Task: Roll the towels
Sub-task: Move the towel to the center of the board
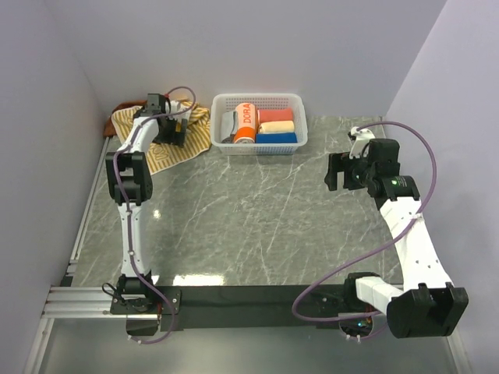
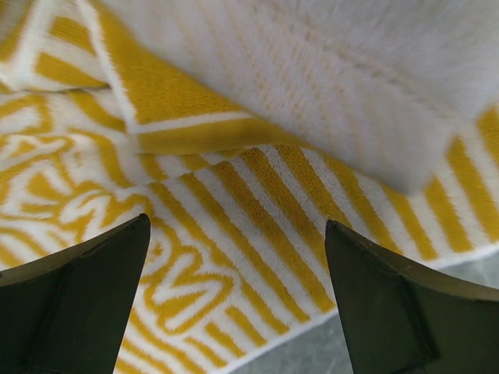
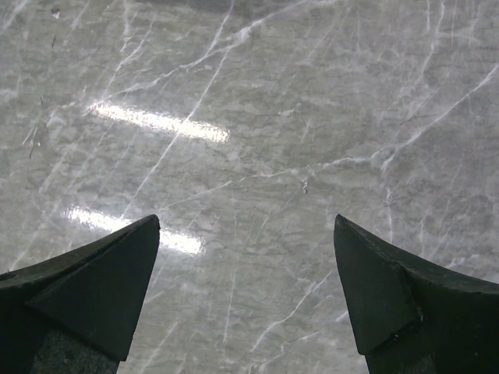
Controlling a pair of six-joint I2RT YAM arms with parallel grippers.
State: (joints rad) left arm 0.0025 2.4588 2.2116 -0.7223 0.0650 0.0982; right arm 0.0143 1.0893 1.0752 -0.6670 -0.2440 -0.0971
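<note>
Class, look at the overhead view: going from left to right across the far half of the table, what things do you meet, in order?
striped towel → basket → right tool

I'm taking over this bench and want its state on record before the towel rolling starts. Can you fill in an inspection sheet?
Surface: grey marble table, bare in the middle, with some light glare.
Job's things: striped yellow towel lies unrolled in the far left corner; brown towel is behind it, mostly hidden.
Clutter: white basket at the far edge, holding an orange roll and three small rolls.
Grippers: left gripper open, close above the striped towel; right gripper open over bare table, holding nothing.
Cables: left cable and right cable, both purple, loop off the arms.
Surroundings: plain pale walls; metal rail along the left edge.
</note>
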